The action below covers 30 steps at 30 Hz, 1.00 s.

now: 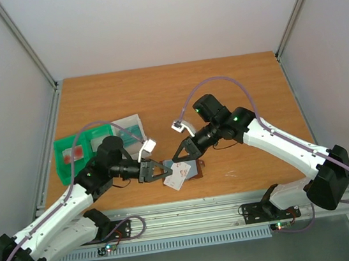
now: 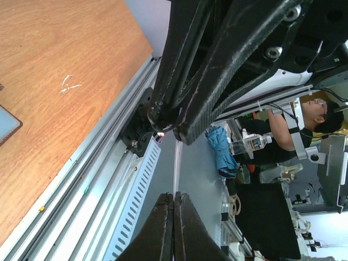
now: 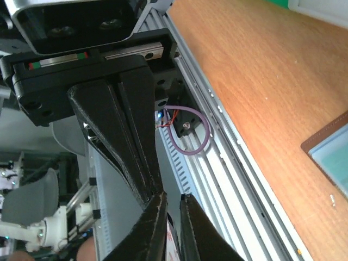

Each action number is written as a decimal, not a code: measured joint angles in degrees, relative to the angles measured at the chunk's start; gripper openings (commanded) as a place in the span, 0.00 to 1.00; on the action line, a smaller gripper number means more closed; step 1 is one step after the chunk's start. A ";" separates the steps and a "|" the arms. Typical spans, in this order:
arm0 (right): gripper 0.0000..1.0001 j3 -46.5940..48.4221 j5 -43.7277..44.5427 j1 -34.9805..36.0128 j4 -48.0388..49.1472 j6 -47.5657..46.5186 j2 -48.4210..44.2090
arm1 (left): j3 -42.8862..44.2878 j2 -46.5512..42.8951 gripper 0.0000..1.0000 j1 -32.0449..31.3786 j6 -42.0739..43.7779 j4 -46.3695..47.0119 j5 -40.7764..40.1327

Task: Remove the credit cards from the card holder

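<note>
Closest to the left wrist lens, the left pincer point(image 2: 174, 196) is pressed shut on the white card point(image 2: 176, 168), which shows there only as a thin pale line, seen edge-on. Facing it from the other side is the right pincer point(image 3: 174, 198). Its own wrist view shows the jaws drawn in to a narrow slot with a scrap of white and red card between them, closing on the same card.

Only the overhead view shows the card's face, white with small red marks, tilted and overlapping the left side of the wallet point(image 1: 192, 168). None of the card sits in a pocket. The brown wallet lies open on the counter point(image 1: 170, 99) near its front edge, grey-blue lining up. Each wrist view catches just one corner of it. Well to the left, seen from overhead and at the edge of the right wrist view, sits a green and clear tray point(image 1: 71, 150).
</note>
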 measured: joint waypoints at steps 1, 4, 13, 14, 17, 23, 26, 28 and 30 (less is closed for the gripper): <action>0.04 0.00 -0.07 0.00 0.00 -0.22 0.00 | 0.00 -0.15 0.00 0.00 0.09 -0.07 0.07; 0.01 0.00 -0.92 0.07 0.09 -0.48 0.00 | 0.00 -0.50 0.01 0.00 0.35 -0.57 0.09; 0.01 -0.07 -2.01 0.39 1.33 0.61 -0.24 | 0.35 -1.88 0.49 0.00 2.43 -3.34 -3.63; 0.01 -0.15 -1.99 0.39 1.75 0.98 -0.37 | 0.72 -2.32 0.56 0.00 2.62 -4.33 -4.94; 0.01 -0.76 -1.55 0.42 3.39 2.60 -1.14 | 2.12 -4.46 0.71 0.00 3.67 -7.80 -10.19; 0.01 -3.56 2.67 0.46 9.53 9.35 -3.78 | 3.41 -11.37 0.87 0.00 2.21 -11.63 -21.79; 0.01 -4.92 5.60 0.44 14.08 14.21 -4.96 | 3.45 -14.45 0.91 0.00 0.35 -12.90 -27.45; 0.01 -5.95 7.48 0.15 17.29 17.81 -5.66 | 3.45 -16.11 0.94 0.00 -0.94 -13.79 -30.71; 0.01 -6.99 9.22 -0.17 20.63 21.03 -6.36 | 3.39 -17.46 0.95 0.00 -2.16 -14.08 -32.81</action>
